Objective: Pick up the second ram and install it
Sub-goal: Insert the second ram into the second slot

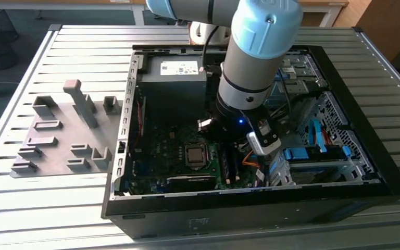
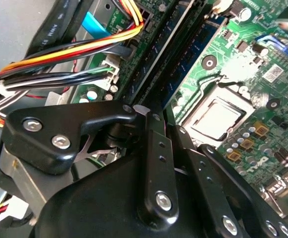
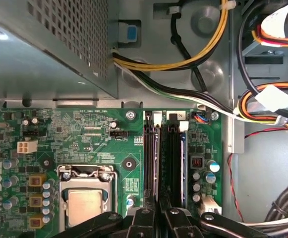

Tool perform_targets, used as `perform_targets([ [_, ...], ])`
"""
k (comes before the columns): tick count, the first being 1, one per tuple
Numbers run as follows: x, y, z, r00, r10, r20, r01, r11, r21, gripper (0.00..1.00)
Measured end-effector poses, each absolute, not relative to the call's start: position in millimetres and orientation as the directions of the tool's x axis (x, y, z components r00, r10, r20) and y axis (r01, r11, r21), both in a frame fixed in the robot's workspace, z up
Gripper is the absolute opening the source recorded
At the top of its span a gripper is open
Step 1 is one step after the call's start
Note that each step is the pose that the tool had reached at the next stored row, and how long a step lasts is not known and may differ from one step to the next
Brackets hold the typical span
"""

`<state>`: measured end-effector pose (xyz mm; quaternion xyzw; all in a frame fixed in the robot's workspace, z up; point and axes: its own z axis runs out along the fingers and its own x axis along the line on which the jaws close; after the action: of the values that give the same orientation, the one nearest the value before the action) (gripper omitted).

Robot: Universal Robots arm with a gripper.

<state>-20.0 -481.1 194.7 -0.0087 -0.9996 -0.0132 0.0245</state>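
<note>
Second memory stick held over its slot

The long, thin dark-green second ram point(image 3: 164, 163) stands edge-on at lower centre, clenched in the black pincer point(image 3: 162, 215) above the green motherboard point(image 3: 84, 144); I judge it should stay upright, then be pressed evenly.

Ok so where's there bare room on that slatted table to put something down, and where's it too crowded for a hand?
Bare slats of the table lie in front of the grey fixture plate, but no strip runs between it and the computer case. Inside the case it is crowded: the arm's gripper sits over the memory slots, with cable bundles beside them.
</note>
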Motion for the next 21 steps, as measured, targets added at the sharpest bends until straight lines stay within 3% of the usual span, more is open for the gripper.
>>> perform_targets([
  [12, -19.8, -480.2, 192.7, -0.999, 0.017, 0.049, 0.018, 0.999, 0.031, 0.14],
  [14, -19.9, -480.6, 192.9, -0.999, 0.017, 0.049, 0.018, 0.999, 0.029, 0.15],
  [15, -20.1, -480.9, 194.0, -0.999, 0.017, 0.049, 0.018, 0.999, 0.027, 0.22],
  [21, -20.0, -481.0, 210.5, -0.999, 0.017, 0.051, 0.018, 0.999, 0.027, 0.22],
])
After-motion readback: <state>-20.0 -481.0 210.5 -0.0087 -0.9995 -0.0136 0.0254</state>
